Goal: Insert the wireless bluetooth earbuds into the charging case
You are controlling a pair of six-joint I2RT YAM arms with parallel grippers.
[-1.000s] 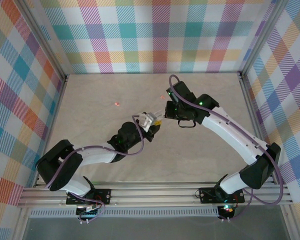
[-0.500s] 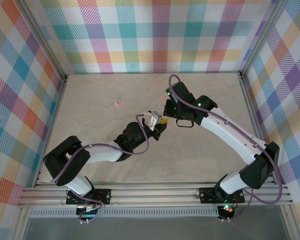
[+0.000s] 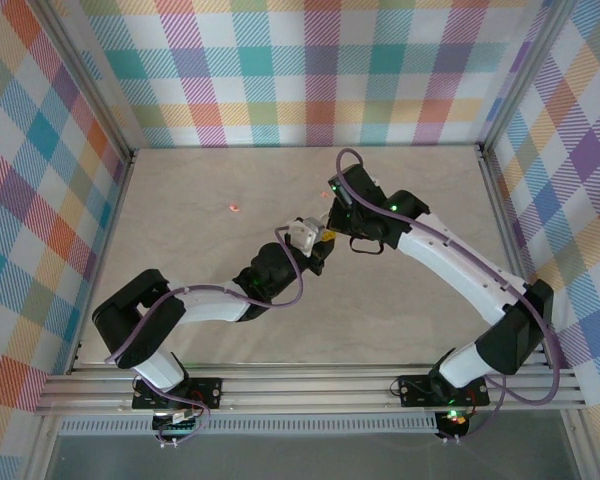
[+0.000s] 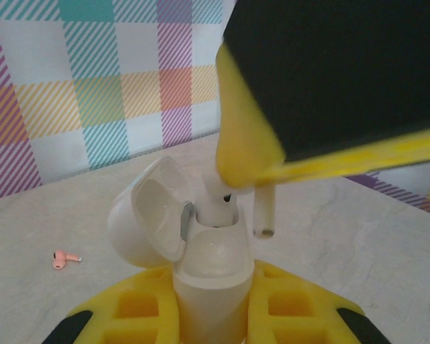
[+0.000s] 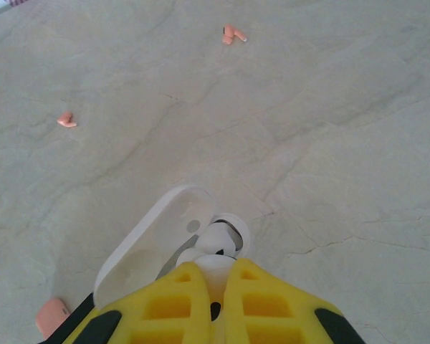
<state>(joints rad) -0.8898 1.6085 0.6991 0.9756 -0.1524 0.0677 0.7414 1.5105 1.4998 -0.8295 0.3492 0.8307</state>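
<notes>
My left gripper (image 4: 213, 290) (image 3: 313, 243) is shut on the white charging case (image 4: 211, 261) (image 3: 304, 233), held upright above the table with its lid (image 4: 147, 215) swung open. One white earbud (image 4: 216, 202) (image 5: 222, 240) sits in a slot of the case. Directly above it, my right gripper (image 5: 226, 287) (image 3: 330, 234) is shut on a second white earbud, whose stem (image 4: 264, 212) hangs just beside the case's right edge. Two salmon-pink earbuds (image 5: 233, 34) (image 5: 67, 120) lie on the table; one of them (image 4: 64, 258) (image 3: 234, 207) is far left of the case.
A pink rounded object (image 5: 51, 315) lies on the table near the case. Checked walls (image 3: 310, 70) and a metal frame enclose the marbled tabletop (image 3: 210, 180). Both arms meet at the table's middle.
My left gripper has carried the open case right and slightly back, up under the right gripper. The right gripper has shifted a little left over the case.
</notes>
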